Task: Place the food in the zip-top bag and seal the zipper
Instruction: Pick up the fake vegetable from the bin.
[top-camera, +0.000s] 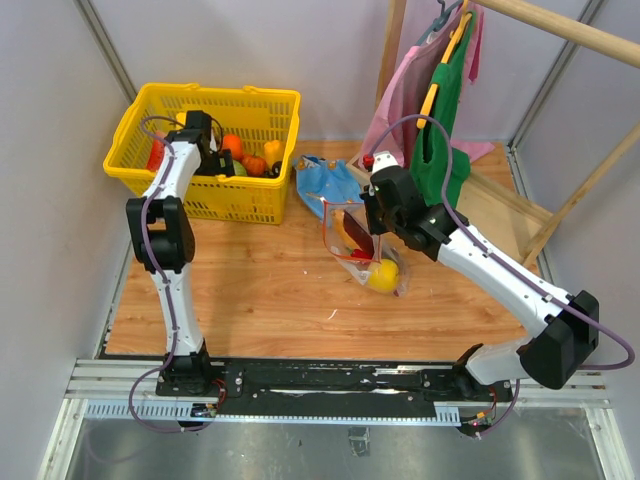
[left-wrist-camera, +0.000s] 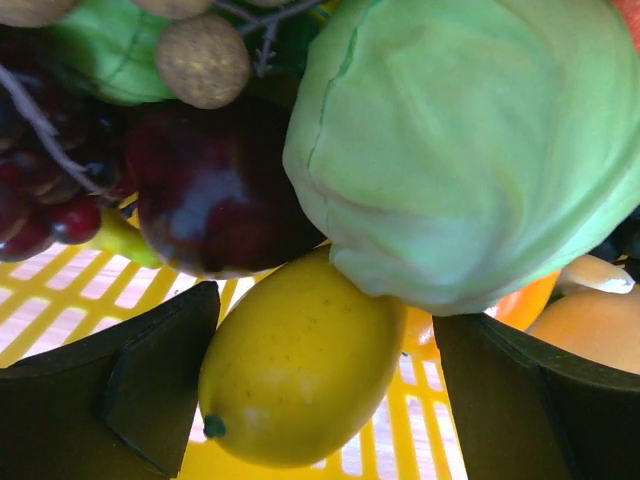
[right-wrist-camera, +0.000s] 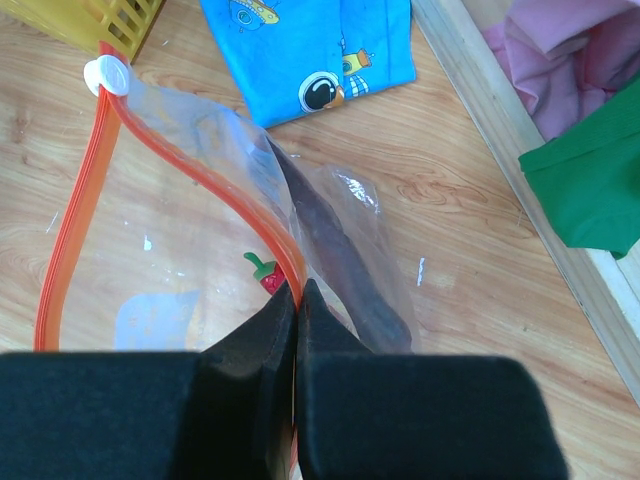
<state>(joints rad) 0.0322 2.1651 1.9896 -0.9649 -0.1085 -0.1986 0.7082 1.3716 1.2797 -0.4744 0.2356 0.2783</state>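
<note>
- Lemon (left-wrist-camera: 300, 370) lies in the yellow basket (top-camera: 262, 100), right between the fingers of the left claw (left-wrist-camera: 325, 395). Its long axis runs slantwise, and the fingers flank its narrow sides.
- Left claw is wide open and grips nothing; I cannot tell if it touches the lemon.
- Right claw (right-wrist-camera: 298, 300) is pinched tight on the zipper (right-wrist-camera: 75, 200), holding the bag (right-wrist-camera: 190, 250) mouth agape over the desk (top-camera: 250, 290).

No legible text, number or brand in any view. White zipper slider (right-wrist-camera: 155, 318) on the bag (right-wrist-camera: 190, 215), left of the right claw (right-wrist-camera: 298, 292), is unreadable, and I cannot tell if it bears any text; pouch (right-wrist-camera: 310, 50) beyond the claw bears cartoon pictures only.
</note>
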